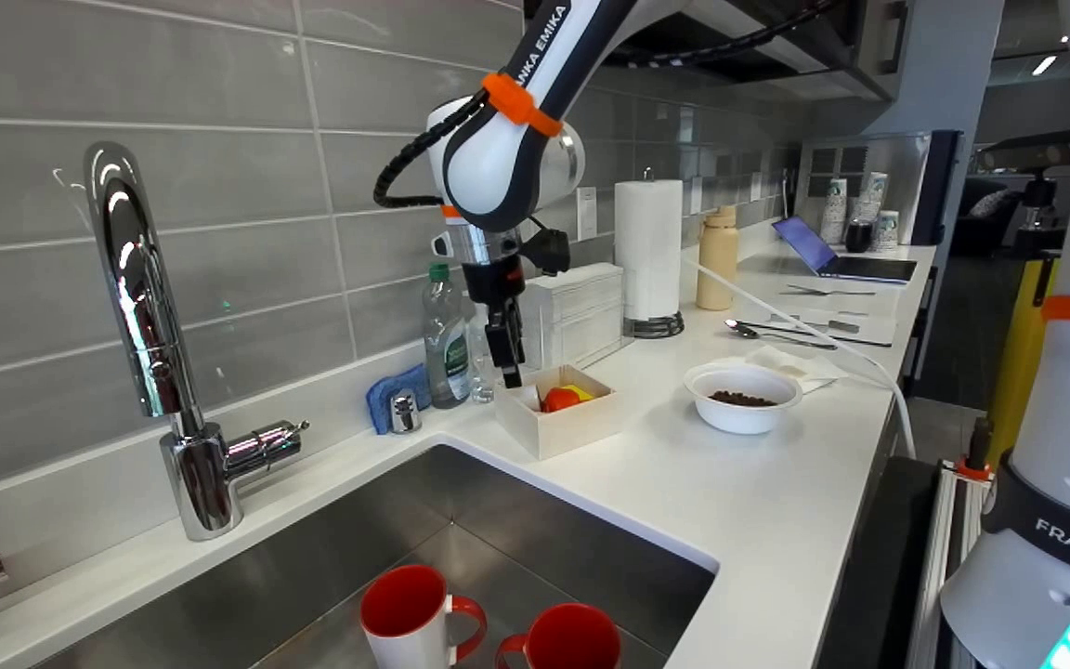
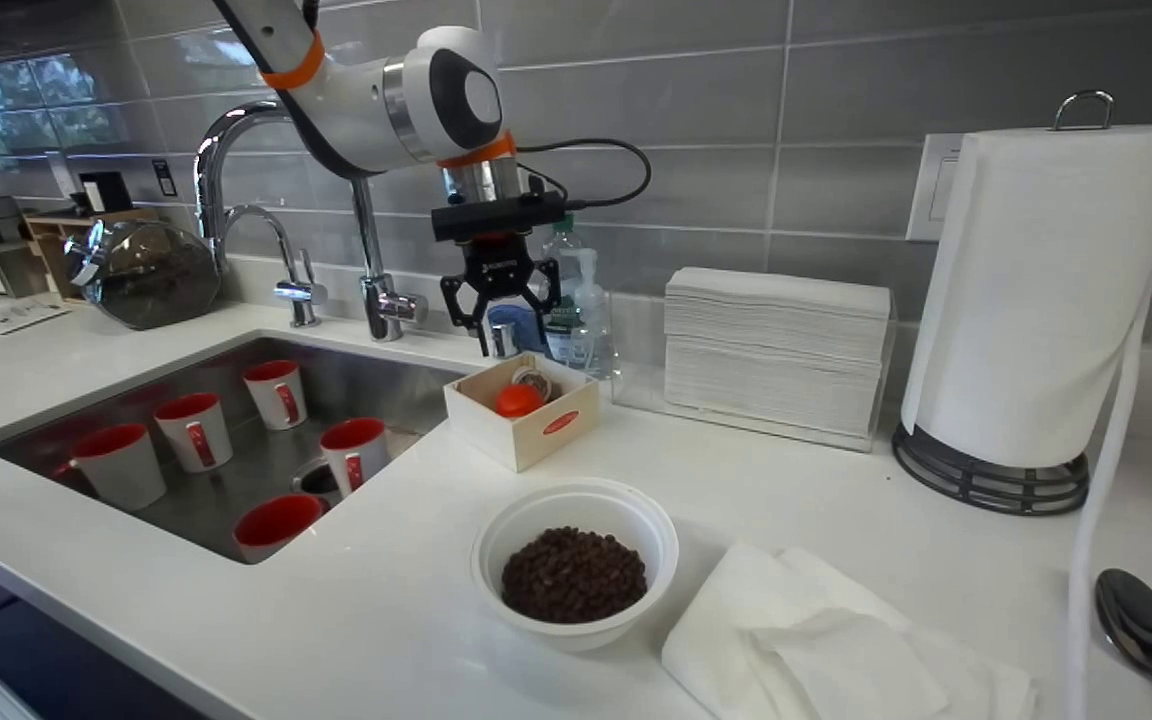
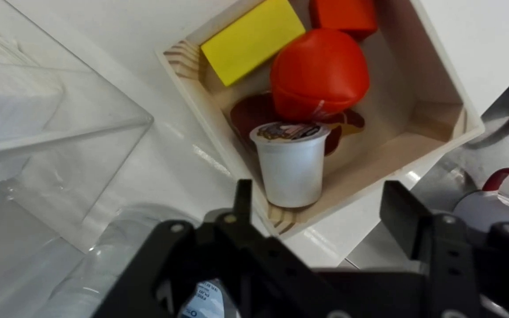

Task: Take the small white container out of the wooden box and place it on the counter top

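While the end effector (image 2: 514,345) is held near a corner of the wooden box (image 2: 541,440), jaws parted and empty, presumably for alignment, the small white container (image 3: 293,168) is seen inside that corner, apparently hemmed in by a rounded red object (image 3: 320,73).

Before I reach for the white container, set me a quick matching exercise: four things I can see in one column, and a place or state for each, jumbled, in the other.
Things:
1. white container
2. fingers
3. red-and-white mugs
4. bowl

Places and states:
A. in the sink
B. on the counter top, holding dark pellets
C. inside the wooden box
D. apart, gripping nothing

Pairs: 1-C, 2-D, 3-A, 4-B
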`<state>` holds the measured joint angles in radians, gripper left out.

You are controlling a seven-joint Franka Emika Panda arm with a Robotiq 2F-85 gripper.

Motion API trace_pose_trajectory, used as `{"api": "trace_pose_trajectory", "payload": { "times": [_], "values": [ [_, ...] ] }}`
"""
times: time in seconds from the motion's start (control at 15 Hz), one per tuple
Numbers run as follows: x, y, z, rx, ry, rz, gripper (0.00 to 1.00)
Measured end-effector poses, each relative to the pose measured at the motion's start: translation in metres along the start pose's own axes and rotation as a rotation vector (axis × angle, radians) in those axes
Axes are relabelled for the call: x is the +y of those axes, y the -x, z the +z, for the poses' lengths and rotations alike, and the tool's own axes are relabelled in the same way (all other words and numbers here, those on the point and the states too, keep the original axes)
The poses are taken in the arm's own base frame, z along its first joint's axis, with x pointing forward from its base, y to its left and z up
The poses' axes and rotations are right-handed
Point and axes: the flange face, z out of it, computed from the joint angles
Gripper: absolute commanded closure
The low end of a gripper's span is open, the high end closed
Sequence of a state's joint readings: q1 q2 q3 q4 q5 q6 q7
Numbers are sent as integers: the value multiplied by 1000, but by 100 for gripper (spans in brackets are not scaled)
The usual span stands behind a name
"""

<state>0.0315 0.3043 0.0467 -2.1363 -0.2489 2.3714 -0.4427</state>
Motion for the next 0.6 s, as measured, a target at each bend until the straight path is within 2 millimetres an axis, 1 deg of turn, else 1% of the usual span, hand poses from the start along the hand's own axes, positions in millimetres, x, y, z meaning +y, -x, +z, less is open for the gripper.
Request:
{"api": "trace_pose_trajectory", "payload": {
  "times": [0.13, 0.33, 0.4, 0.6],
  "values": [
    [3, 1, 2, -1, -2, 6, 76],
    [7, 1, 9, -3, -8, 14, 76],
    [8, 1, 12, -4, -11, 17, 73],
    [7, 0, 23, -10, -22, 17, 71]
  ]
}}
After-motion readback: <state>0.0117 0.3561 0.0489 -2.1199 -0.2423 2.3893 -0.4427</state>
